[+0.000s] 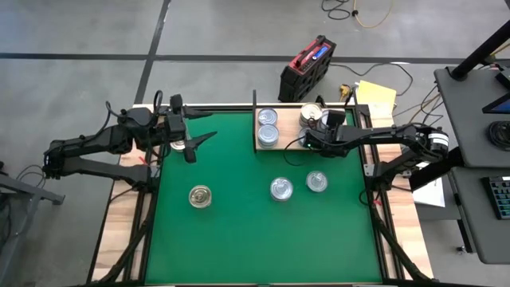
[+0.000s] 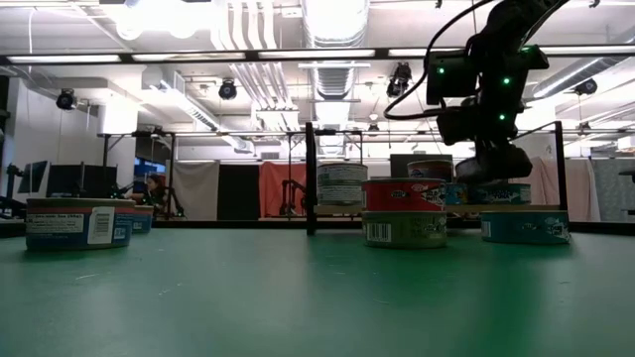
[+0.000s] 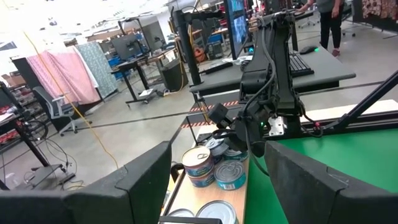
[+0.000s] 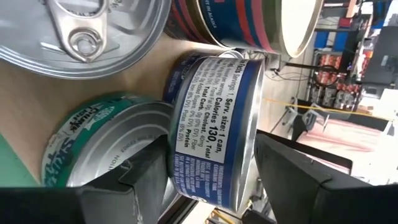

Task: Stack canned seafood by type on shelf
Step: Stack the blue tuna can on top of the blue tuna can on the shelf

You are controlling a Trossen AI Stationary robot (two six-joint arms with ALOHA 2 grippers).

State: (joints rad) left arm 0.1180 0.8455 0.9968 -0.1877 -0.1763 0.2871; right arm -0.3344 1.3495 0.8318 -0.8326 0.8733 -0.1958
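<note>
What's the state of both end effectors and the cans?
Left end effector: open, empty, at the mat's left edge.
Right end effector: at the shelf, around blue can.
Mat cans: five, upright, two of them stacked.
Shelf cans: stacked.

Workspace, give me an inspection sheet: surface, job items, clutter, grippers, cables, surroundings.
Surface: green mat on a wooden table frame.
Job's things: shelf at the mat's far edge holds cans, some stacked; five cans stand on the mat, two of them stacked.
Clutter: nothing seen on the mat.
Grippers: right gripper at the shelf, fingers either side of a blue-labelled can beside a teal can; contact not clear. Left gripper open, holding nothing, over the mat's far left.
Cables: loose cables on the floor behind the table.
Surroundings: red and black case, yellow pad, desk with keyboard on the right.
</note>
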